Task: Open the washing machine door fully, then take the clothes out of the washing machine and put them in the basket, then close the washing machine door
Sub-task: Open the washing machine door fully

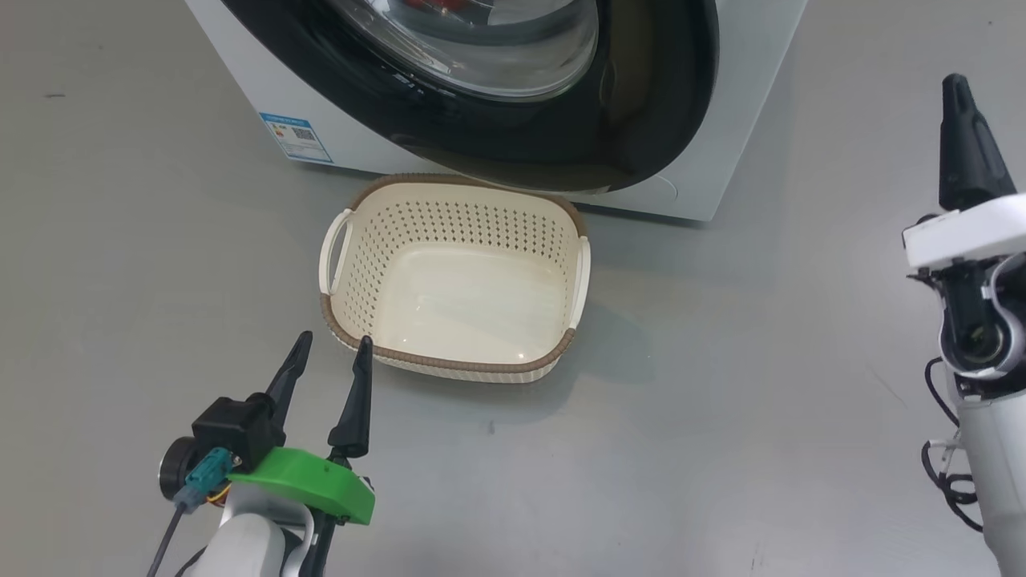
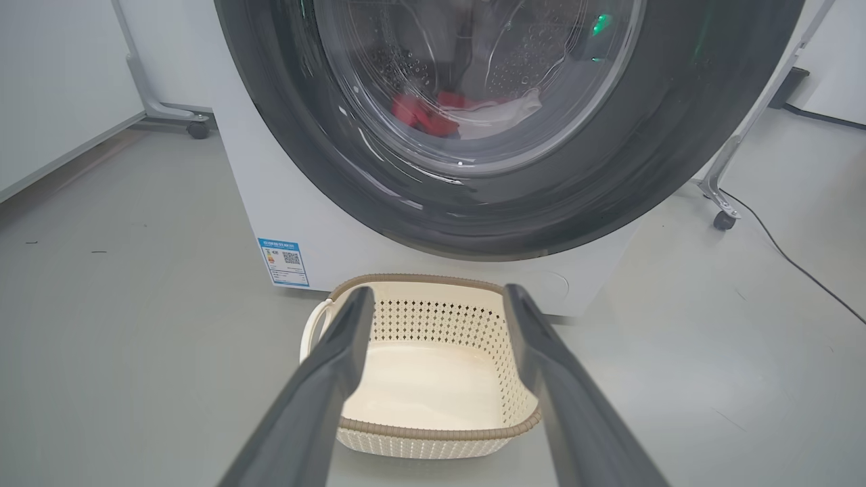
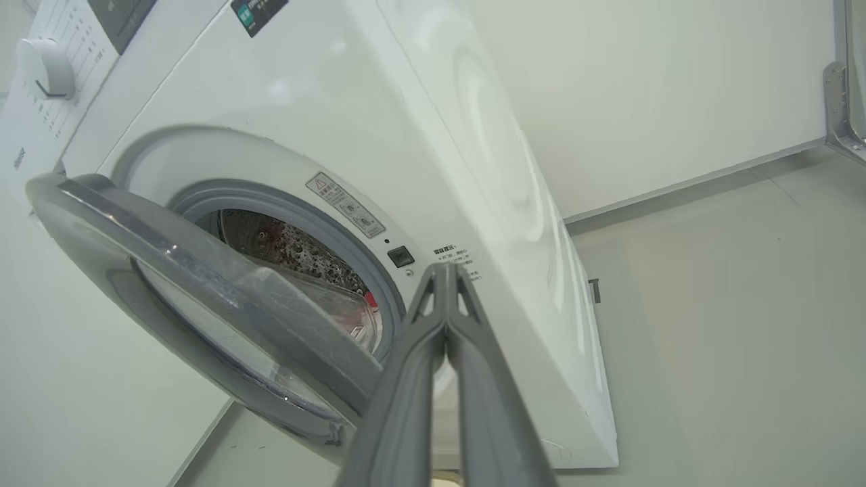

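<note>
Door-opening is the step: washing machine door (image 3: 203, 284) stands ajar, red clothes (image 2: 423, 115) behind it. Right end effector (image 3: 446, 267), pressed together, should push its inner rim outward smoothly; left end effector (image 1: 334, 340) hangs spread beside the basket (image 1: 473, 365).

Rm notes. Smooth grey floor (image 1: 120, 240) is running thru whole scene, matte, picking up a soft sheen from overhead light; shadows are lying soft & diffuse. A few small dark specks (image 1: 54, 95) are showing on it.

L wrist view: white panel (image 2: 47, 88) is standing at view's L, meeting floor along a slanting edge. Grey metal leg (image 2: 145, 88) is coming down behind it, ending in a black castor (image 2: 197, 128). At view's R a second leg (image 2: 751, 122) is ending in another castor, w/ a black cable (image 2: 791, 257) trailing across floor beside it.

R wrist view: plain off-white wall (image 3: 676, 88) is rising, pale skirting strip (image 3: 683, 181) running along its foot. Metal bracket (image 3: 839, 108) is sitting at view's R edge.
</note>
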{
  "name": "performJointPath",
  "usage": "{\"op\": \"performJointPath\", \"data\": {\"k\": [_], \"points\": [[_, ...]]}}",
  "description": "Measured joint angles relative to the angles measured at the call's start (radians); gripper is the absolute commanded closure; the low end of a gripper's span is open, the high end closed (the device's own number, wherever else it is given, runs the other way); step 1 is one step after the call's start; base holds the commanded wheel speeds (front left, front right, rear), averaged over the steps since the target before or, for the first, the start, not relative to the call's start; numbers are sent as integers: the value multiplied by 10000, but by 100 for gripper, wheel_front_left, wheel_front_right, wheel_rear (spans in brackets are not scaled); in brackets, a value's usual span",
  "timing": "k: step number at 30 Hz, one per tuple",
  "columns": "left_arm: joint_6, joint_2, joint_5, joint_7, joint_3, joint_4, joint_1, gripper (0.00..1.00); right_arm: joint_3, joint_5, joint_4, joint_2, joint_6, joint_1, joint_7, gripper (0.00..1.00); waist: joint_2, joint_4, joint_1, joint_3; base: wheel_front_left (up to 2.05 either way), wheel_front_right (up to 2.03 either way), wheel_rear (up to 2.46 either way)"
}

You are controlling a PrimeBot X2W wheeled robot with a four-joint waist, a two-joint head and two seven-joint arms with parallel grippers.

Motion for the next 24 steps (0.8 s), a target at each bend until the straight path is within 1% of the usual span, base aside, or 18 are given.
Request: {"op": "performJointPath", "data": {"k": [3, 7, 13, 19, 22, 24], "points": [[0, -2, -21, 0, -17, -10, -159, 0, -401, 721, 161, 192, -40, -555, 337, 100, 0, 131, 0, 214, 0, 0, 0], [0, -4, -123, 0, -21, -36, -373, 0, -840, 1787, 453, 554, -318, -1279, 911, 100, 0, 312, 0, 479, 0, 0, 0], [-36, -13, -138, 0, -307, -46, -687, 0, -1352, 3198, 895, 779, -637, -2181, 1870, 100, 0, 636, 0, 835, 0, 0, 0], [-77, -21, -368, 0, -334, -54, -841, 0, -1597, 4217, 1356, 897, -815, -2993, 2821, 100, 0, 973, 0, 1151, 0, 0, 0], [-77, -25, -372, 0, -359, -25, -865, 0, -1680, 4707, 1569, 974, -836, -3364, 3256, 100, 0, 1122, 0, 1267, 0, 0, 0], [-77, -27, -414, 0, -389, 4, -890, 0, -1726, 5043, 1722, 1080, -949, -3595, 3536, 100, 0, 1205, 0, 1330, 0, 0, 0]]}}
